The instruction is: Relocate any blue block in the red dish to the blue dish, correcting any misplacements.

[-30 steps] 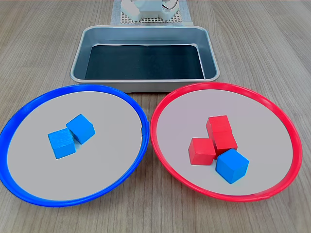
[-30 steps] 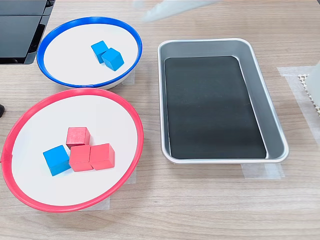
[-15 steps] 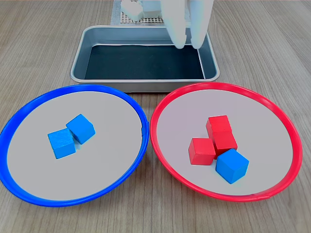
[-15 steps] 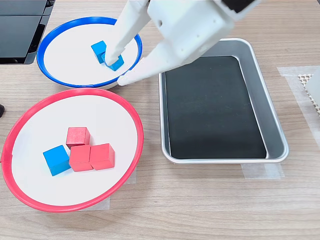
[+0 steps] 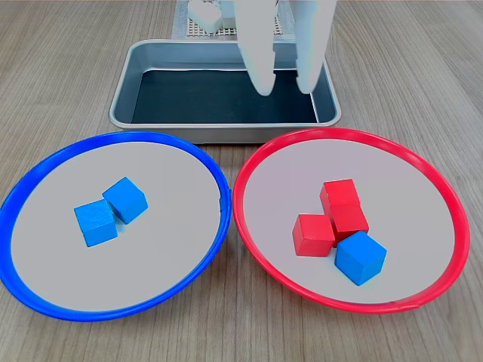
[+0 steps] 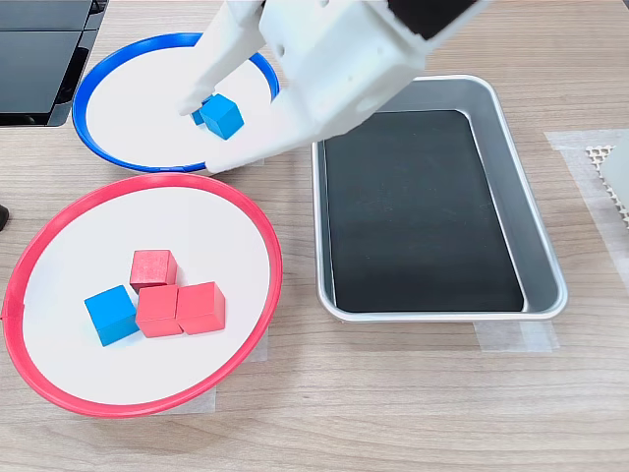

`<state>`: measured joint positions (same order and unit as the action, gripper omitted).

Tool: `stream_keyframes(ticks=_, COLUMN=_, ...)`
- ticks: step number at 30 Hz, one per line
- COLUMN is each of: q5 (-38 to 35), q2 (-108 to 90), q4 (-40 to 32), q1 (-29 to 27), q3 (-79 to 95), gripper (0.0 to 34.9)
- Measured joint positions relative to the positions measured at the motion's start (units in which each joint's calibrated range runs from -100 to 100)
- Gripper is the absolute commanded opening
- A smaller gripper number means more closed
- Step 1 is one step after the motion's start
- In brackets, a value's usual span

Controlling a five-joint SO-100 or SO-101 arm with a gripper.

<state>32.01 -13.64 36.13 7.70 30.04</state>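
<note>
Gripper [image 5: 284, 84] spread wide, empty, above steel tray [image 5: 143, 56]. Nearer camera than gripper: red dish [image 5: 256, 162] with three red cubes [image 5: 334, 215] and blue block [image 5: 360, 257]; blue dish [image 5: 45, 162] with two blue cubes [image 5: 109, 211].

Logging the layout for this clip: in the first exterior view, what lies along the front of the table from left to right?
Blue dish → two blue cubes inside it → red dish → in it, a red cube, then the blue block.
</note>
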Motion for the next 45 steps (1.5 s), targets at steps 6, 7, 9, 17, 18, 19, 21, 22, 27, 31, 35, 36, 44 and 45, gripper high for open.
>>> stream_keyframes(ticks=6, q5=3.61, q2=6.48, q4=0.41, q1=1.86, q3=-4.26, gripper=21.7)
stream_keyframes(ticks=7, q5=3.86, q2=8.95, q4=0.00, q1=3.19, q3=-5.81, gripper=21.8)
stream_keyframes(ticks=9, q5=4.30, q2=11.25, q4=-0.82, q1=3.63, q3=-7.17, gripper=23.0)
stream_keyframes(ticks=17, q5=5.81, q2=19.35, q4=-2.45, q1=6.64, q3=-10.89, gripper=27.1)
stream_keyframes(ticks=18, q5=6.06, q2=20.20, q4=-2.45, q1=6.99, q3=-11.34, gripper=27.3)
stream_keyframes(ticks=19, q5=6.25, q2=21.23, q4=-2.45, q1=7.88, q3=-11.62, gripper=27.2)
stream_keyframes(ticks=21, q5=6.79, q2=22.34, q4=-3.18, q1=8.94, q3=-11.89, gripper=27.1)
stream_keyframes(ticks=22, q5=7.03, q2=22.76, q4=-3.67, q1=9.12, q3=-11.98, gripper=27.1)
stream_keyframes(ticks=27, q5=7.86, q2=25.83, q4=-5.46, q1=9.91, q3=-13.79, gripper=27.6)
stream_keyframes(ticks=31, q5=7.91, q2=28.56, q4=-5.46, q1=9.38, q3=-17.06, gripper=27.6)
stream_keyframes(ticks=35, q5=7.96, q2=31.12, q4=-5.46, q1=9.20, q3=-20.87, gripper=27.6)
stream_keyframes(ticks=36, q5=7.96, q2=31.80, q4=-5.46, q1=9.38, q3=-21.51, gripper=27.7)
stream_keyframes(ticks=44, q5=7.96, q2=34.87, q4=-6.12, q1=8.41, q3=-23.41, gripper=27.6)
stream_keyframes(ticks=45, q5=7.96, q2=34.95, q4=-6.12, q1=8.50, q3=-23.41, gripper=27.6)
